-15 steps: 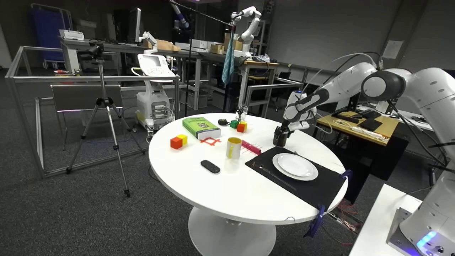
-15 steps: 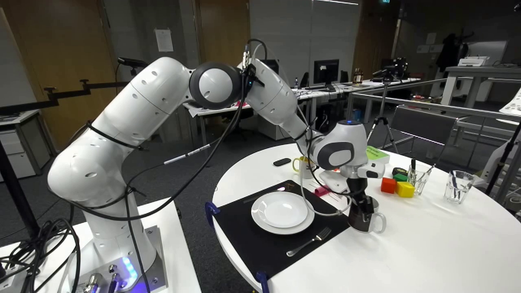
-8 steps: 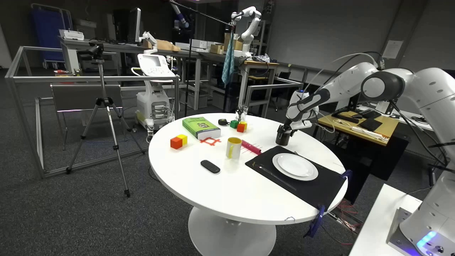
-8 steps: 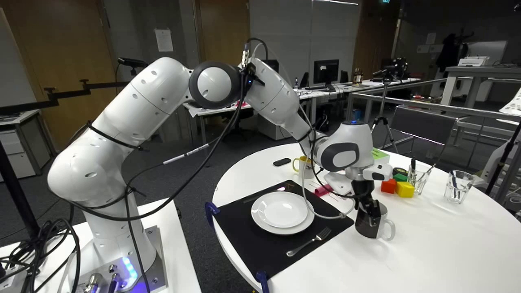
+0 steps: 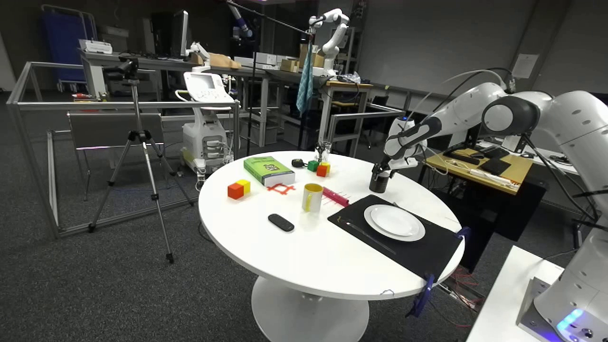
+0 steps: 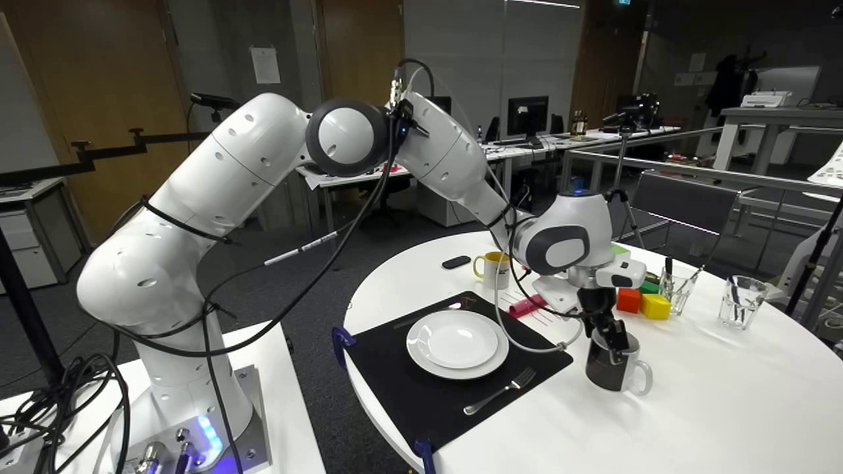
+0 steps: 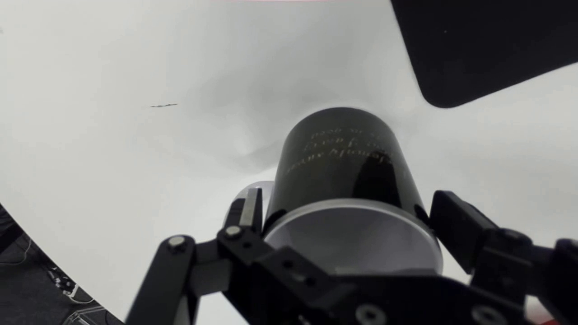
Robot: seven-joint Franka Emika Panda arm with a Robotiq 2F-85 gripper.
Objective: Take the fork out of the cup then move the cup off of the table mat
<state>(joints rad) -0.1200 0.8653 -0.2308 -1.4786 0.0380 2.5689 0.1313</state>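
Lying beside cup (image 6: 603, 368), mat (image 6: 421, 409) (plates (image 6: 461, 341), fork (image 6: 508, 387) atop)

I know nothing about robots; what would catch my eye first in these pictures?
First, a big white robot arm reaches over a round white table, its gripper straddling a black mug beside the black table mat. Stacked white plates stand out on that mat, and across the table lies a thick green book.

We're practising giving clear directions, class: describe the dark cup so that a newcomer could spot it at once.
On the round white table, find the black mat. Just off one corner of it, straddled by the gripper, is the dark cup. Its dark outside and pale handle set it apart from the white cup with the yellow handle.
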